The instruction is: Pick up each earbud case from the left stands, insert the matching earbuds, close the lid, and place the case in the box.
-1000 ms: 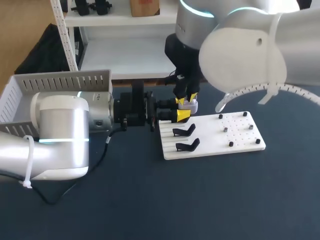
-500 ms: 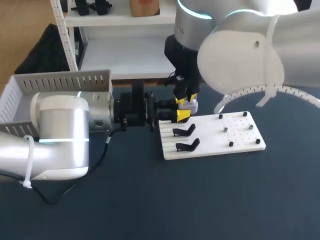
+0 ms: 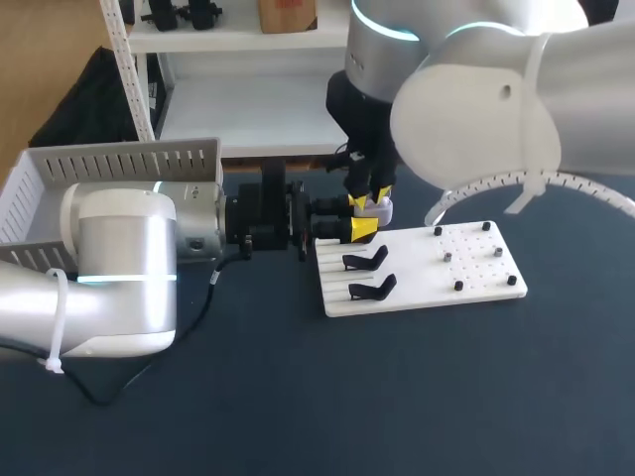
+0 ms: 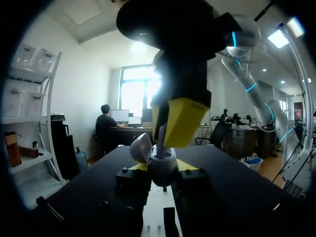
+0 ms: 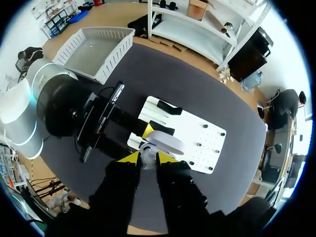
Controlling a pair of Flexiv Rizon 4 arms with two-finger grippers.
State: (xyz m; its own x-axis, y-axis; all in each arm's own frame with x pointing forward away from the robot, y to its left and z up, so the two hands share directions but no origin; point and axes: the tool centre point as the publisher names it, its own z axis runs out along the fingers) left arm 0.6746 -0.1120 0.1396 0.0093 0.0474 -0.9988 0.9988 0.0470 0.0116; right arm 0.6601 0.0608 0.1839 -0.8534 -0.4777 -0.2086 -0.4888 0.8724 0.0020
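Dark blue table [image 3: 298, 416], head view: slotted box [image 3: 40, 188] at 10 o'clock, white board [image 3: 476, 283] at 3 o'clock of centre, two black stands [image 3: 367, 261] on it carrying nothing. The earbud case [image 4: 162, 167] is in the air over the board's 11 o'clock corner, pinched from both sides by the left gripper [image 3: 362, 229]. The right gripper [image 3: 372, 196] hangs at the case's 12 o'clock, tips pressed on what looks like an earbud [image 4: 161, 134] at the open well.

Risks, as judged:
- Stem off-line with its well: a push then jams it or twists the case in the left pinch (two small contact faces only).
- Yellow finger sits close to the raised lid [image 4: 141, 148]: a knock could snap it shut early.
- Release too high: earbud bounces out.

Case: small, white, rounded, glossy. Lid is hinged up and tilted away from the right finger.
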